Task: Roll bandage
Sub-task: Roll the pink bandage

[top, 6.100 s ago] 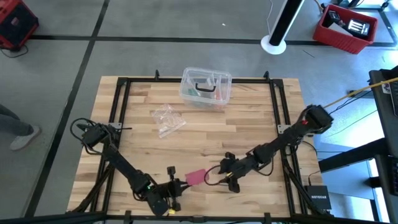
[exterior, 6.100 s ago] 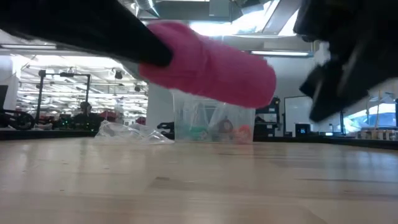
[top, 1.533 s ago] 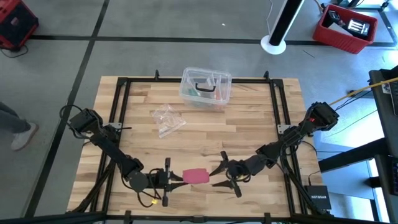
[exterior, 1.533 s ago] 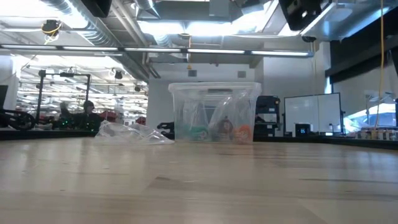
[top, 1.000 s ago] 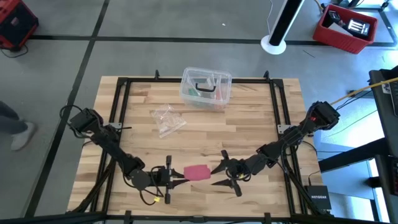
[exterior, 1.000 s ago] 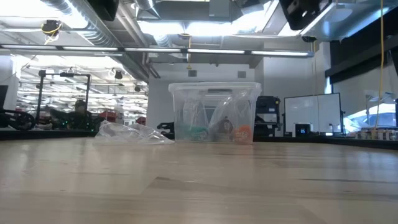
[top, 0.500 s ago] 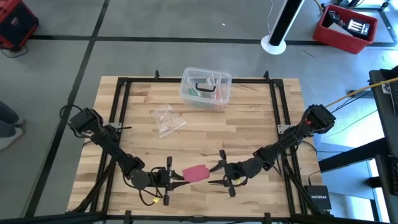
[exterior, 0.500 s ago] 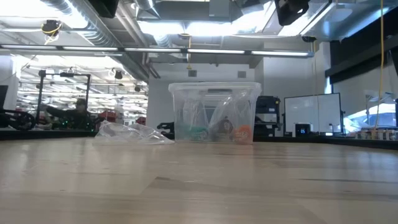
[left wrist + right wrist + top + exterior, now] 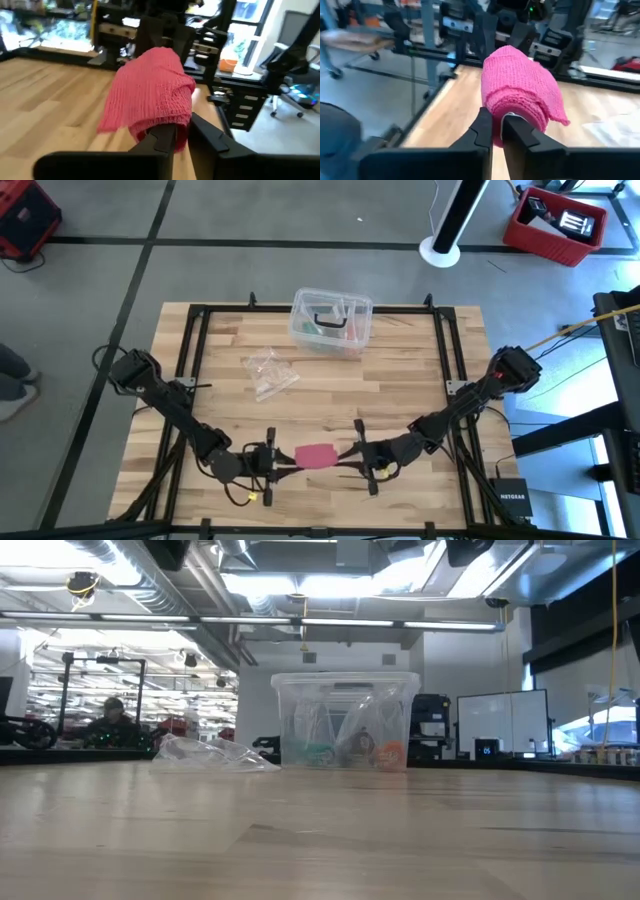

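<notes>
Pinching the pink bandage [image 9: 316,455] from both ends near the table's [image 9: 400,385] front edge, left tool [image 9: 283,463], right tool [image 9: 345,457]

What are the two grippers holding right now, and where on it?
Both pinch the pink fabric bandage roll: the left gripper on one end, the right gripper on the opposite end.

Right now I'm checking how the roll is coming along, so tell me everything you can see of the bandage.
The bandage is a pinkish-red knitted-looking fabric, wound into a stubby, loose roll with a flap of its end hanging free. It is held near the table's front edge, between the two arms. The left gripper pinches one end and the right gripper is shut on the other. The low view does not show it.
</notes>
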